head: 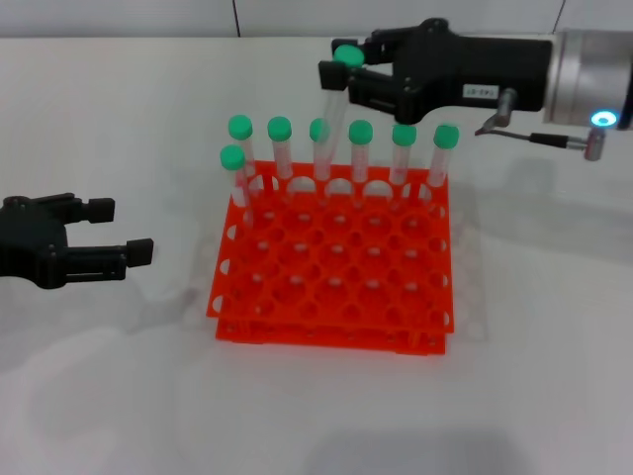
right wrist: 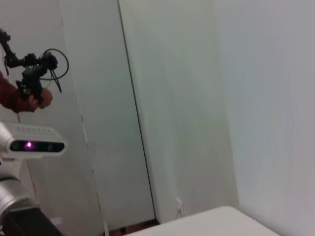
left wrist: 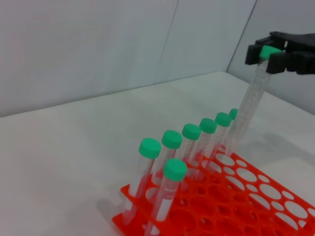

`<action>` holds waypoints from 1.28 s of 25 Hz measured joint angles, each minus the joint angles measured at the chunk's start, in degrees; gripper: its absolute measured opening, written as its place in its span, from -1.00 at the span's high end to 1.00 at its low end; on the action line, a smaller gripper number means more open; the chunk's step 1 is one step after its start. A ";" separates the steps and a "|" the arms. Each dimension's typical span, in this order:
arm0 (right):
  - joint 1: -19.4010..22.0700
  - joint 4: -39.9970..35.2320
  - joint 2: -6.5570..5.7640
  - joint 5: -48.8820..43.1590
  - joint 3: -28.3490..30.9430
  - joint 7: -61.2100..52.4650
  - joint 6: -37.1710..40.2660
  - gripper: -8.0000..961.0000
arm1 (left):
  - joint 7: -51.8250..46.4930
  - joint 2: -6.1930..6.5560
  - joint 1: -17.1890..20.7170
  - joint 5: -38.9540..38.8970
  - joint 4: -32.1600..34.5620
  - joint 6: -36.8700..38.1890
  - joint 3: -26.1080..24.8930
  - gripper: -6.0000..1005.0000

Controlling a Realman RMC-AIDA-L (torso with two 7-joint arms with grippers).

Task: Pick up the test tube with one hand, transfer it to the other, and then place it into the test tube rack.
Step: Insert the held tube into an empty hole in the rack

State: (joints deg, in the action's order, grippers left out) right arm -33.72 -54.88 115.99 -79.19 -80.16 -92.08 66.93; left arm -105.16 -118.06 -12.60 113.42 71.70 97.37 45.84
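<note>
The test tube (head: 335,94) hung nearly upright, slightly tilted, above the back row of the test tube rack (head: 331,297), held at its green screw cap (head: 347,55) by the right gripper (head: 348,69). Its lower end had reached about the level of the caps of the tubes already seated, just beside the third cap (head: 318,130) of that row. In the left wrist view the same tube (left wrist: 250,105) was seen descending from the clamped cap toward the far end of the row. The hold at the cap appeared deliberate: it left the whole clear body free to enter a hole without the fingers meeting the neighbouring caps.

The right gripper, black with a white printed label (head: 479,91), was closed on the tube's cap and reached in from the far right side over the table (head: 534,346). This was judged to be the insertion stage, the tube not yet seated.

Seven other green-capped tubes (head: 280,148) stood in the rack, six along the back row and one (head: 234,183) in front at the left end.

The left gripper (head: 114,231) rested low at the rack's left, well apart from it, fingers spread and empty, out of the way of the placement.

The right wrist view showed only walls, background equipment, a person's hand and a corner of the table.
</note>
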 joint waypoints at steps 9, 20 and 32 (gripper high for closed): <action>-1.66 1.36 0.03 1.54 -6.89 0.27 -7.15 0.43 | 2.68 -0.08 -0.23 0.01 -0.95 -0.94 -0.26 -0.73; -2.78 2.70 0.18 2.98 -9.99 0.42 -9.89 0.43 | 4.16 -0.10 -0.91 2.82 -2.33 -1.86 -0.26 -0.73; -4.53 4.09 0.20 4.61 -12.85 0.50 -12.84 0.43 | 5.91 -0.16 -1.77 4.60 -4.45 -3.31 -0.40 -0.73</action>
State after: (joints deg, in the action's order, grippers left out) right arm -38.25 -50.79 116.19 -74.58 -93.01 -91.58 54.09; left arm -99.25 -118.21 -14.38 118.02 67.25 94.06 45.43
